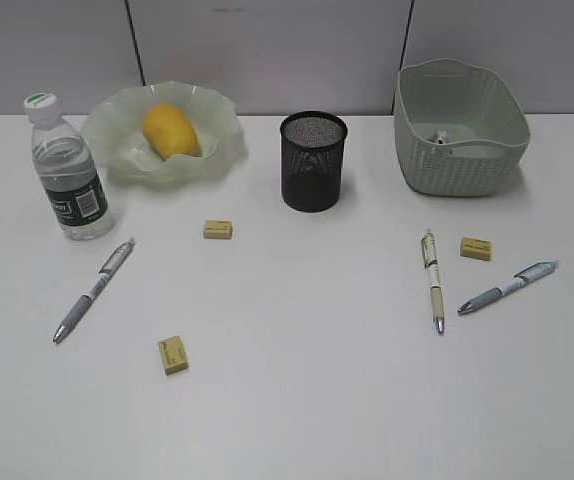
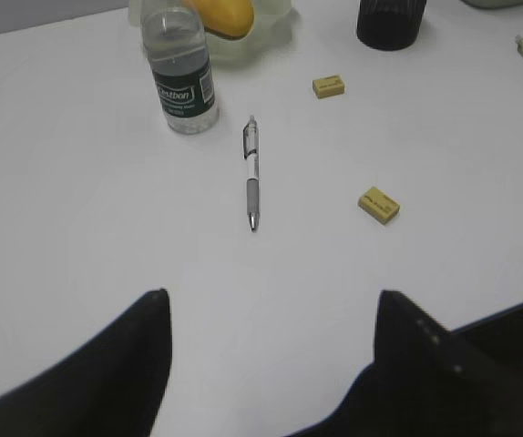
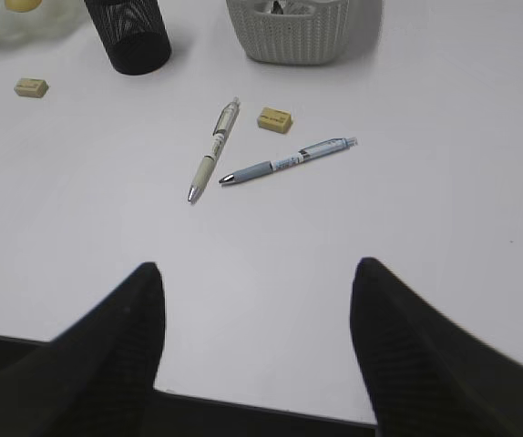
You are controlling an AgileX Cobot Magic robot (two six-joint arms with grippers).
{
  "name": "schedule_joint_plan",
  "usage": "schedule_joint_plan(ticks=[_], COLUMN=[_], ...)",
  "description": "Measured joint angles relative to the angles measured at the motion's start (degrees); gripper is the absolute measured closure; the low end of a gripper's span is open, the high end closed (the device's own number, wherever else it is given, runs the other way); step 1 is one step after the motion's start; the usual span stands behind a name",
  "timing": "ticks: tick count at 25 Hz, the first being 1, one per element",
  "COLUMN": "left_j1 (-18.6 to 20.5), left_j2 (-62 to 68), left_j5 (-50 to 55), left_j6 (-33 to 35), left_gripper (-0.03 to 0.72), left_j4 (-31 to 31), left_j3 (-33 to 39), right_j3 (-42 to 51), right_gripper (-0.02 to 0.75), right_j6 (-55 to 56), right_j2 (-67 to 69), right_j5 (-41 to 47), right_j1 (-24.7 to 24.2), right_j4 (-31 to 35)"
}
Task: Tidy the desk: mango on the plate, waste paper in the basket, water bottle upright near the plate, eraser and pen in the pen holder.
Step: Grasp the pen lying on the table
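Observation:
The mango (image 1: pixel 170 130) lies in the plate (image 1: pixel 117 118) at the back left of the desk (image 1: pixel 307 330). Beside it the water bottle (image 1: pixel 67 170) stands upright. The pen holder (image 1: pixel 313 160) is at the back centre. A wad of waste paper (image 1: pixel 440 137) lies inside the basket (image 1: pixel 459 125). Three erasers (image 1: pixel 218 229) (image 1: pixel 173 354) (image 1: pixel 476 248) and three pens (image 1: pixel 94 290) (image 1: pixel 433 280) (image 1: pixel 508 287) lie loose on the desk. My left gripper (image 2: pixel 272 296) hangs open above the near edge, short of a pen (image 2: pixel 251 175). Open and empty too, my right gripper (image 3: pixel 257 264) is short of two pens (image 3: pixel 213 149) (image 3: pixel 289 160).
Neither arm shows in the exterior view. The desk's near edge runs just under both grippers. A grey panelled wall (image 1: pixel 267 50) closes off the back behind the plate, pen holder and basket.

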Motion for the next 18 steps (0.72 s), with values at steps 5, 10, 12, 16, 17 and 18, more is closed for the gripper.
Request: schedule_joint_plan(ticks=[5,10,12,16,17,18], left_j1=[0.0,0.0,0.0,0.0,0.0,0.0], left_j2=[-3.4,-3.5,-3.5,-3.5,-3.5,-3.5], left_j5=[-0.1,-0.1,-0.1,-0.1,-0.1,-0.1], left_j6=[0.0,0.0,0.0,0.0,0.0,0.0], left_gripper=[0.165,0.165,0.165,0.165,0.165,0.165], left_j4=[0.0,0.0,0.0,0.0,0.0,0.0], left_j3=[0.0,0.0,0.0,0.0,0.0,0.0], right_j3=[-3.0,-5.9,-7.5,-11.6,-12.7,-14.0], right_gripper=[0.229,0.229,0.229,0.229,0.229,0.229], right_j6=[0.0,0.0,0.1,2.7,3.8,5.3], right_j2=[10.2,24.7,31.0,45.1,47.6,50.6], right_j5=[-0.6,-1.9,-1.9,-1.9,-1.9,-1.9], right_j1=[0.0,0.0,0.0,0.0,0.0,0.0], right_j4=[0.1,0.0,0.0,0.1,0.1,0.2])
